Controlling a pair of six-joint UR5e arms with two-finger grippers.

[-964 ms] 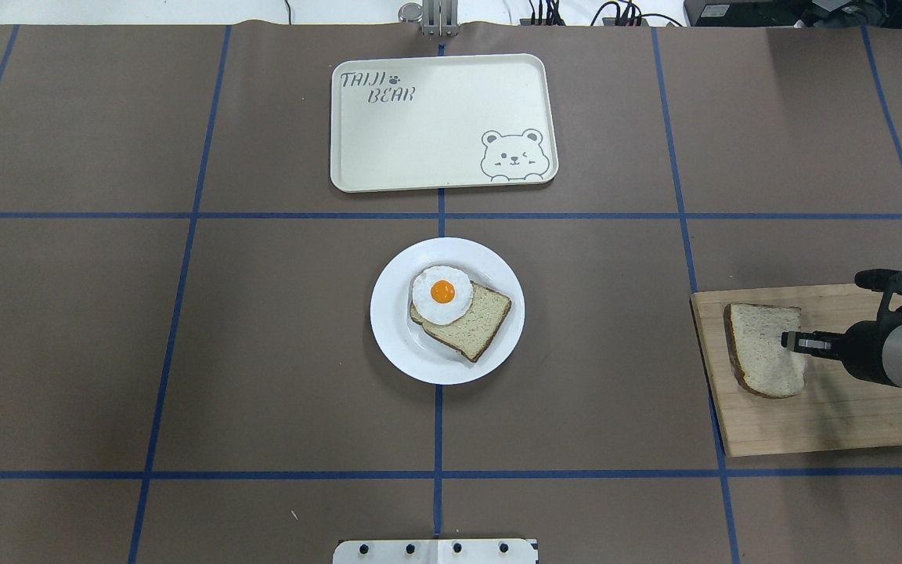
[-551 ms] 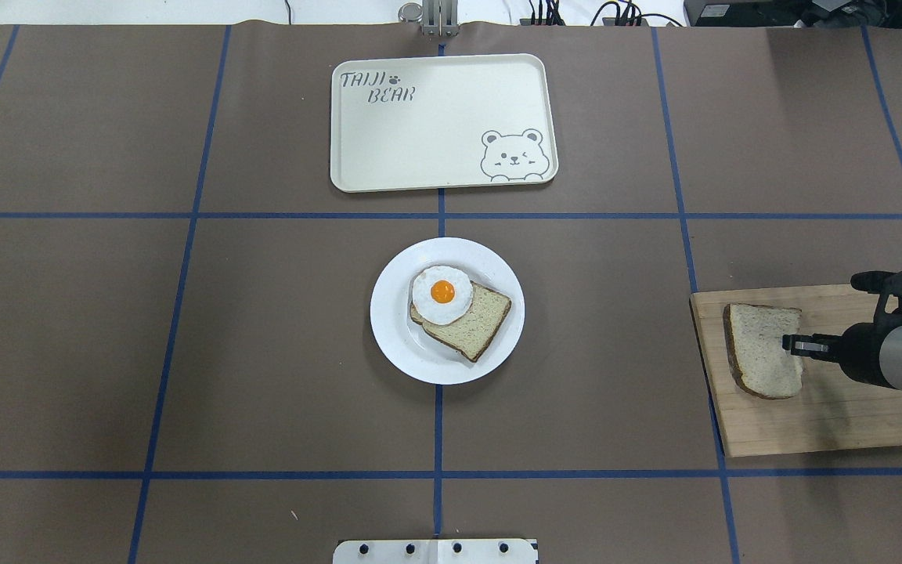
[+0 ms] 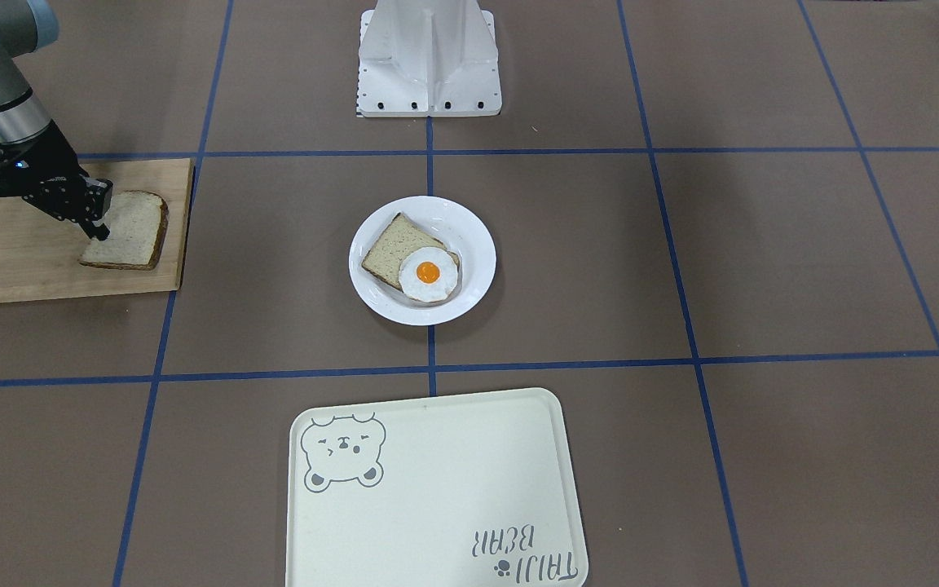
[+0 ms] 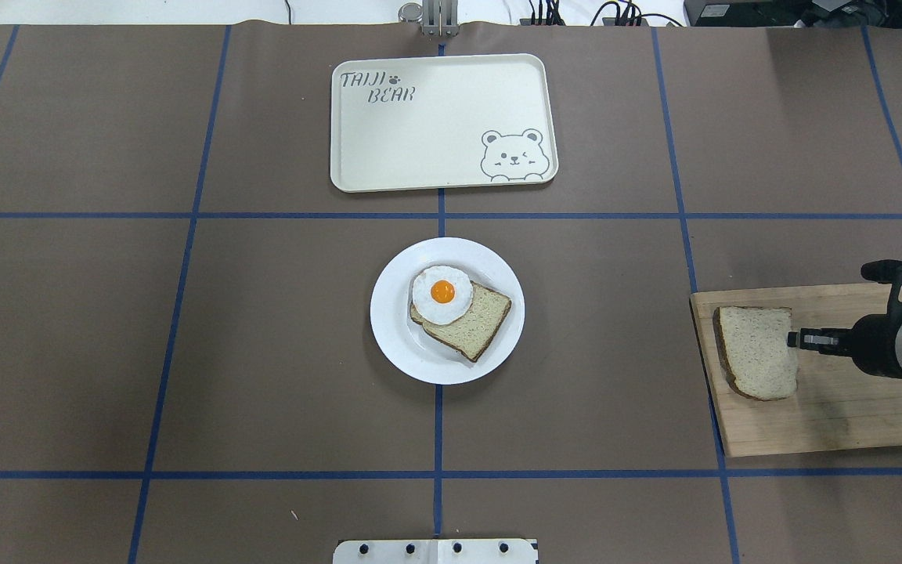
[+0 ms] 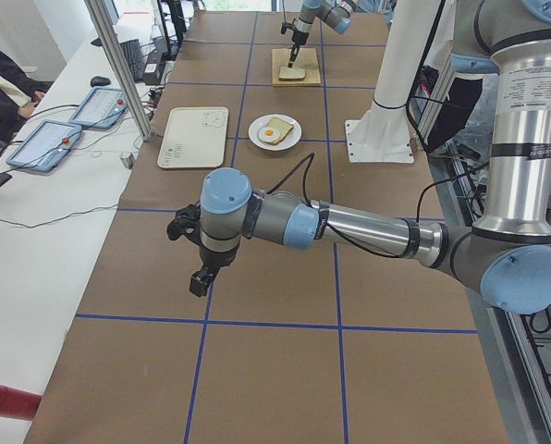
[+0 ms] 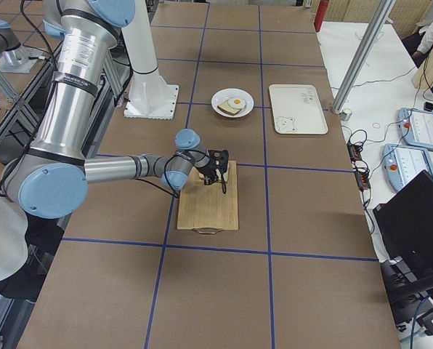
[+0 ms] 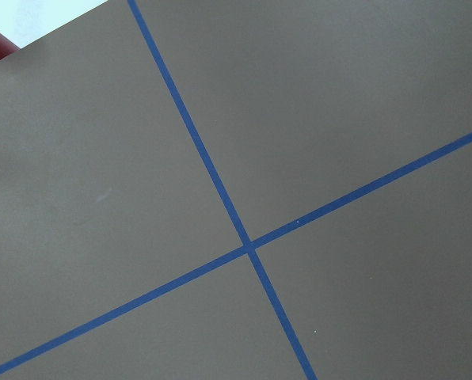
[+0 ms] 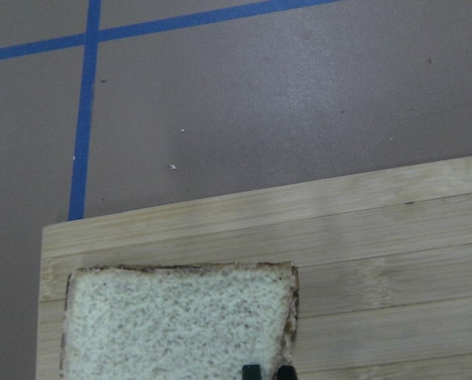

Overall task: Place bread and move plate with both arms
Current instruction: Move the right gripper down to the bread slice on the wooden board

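Note:
One bread slice (image 4: 756, 356) lies on a wooden cutting board (image 4: 835, 415) at the table's right. My right gripper (image 4: 792, 339) is at its right edge, with the jaws nearly together on the crust; the right wrist view shows the fingertips (image 8: 252, 370) against the slice (image 8: 180, 324). The slice looks slightly raised at that edge. The white plate (image 4: 388, 329) sits mid-table and holds the second slice (image 4: 482, 313) under a fried egg (image 4: 441, 294). My left gripper (image 5: 200, 282) hangs over bare table far to the left; I cannot tell if it is open.
A cream bear tray (image 4: 439, 125) lies beyond the plate. The white robot base (image 4: 435, 551) is at the near edge. Blue tape lines cross the brown table cover. The left wrist view shows mostly cover and tape.
The slice on the board has shifted a little to the left and looks more raised. The right gripper has drawn slightly back to the right.

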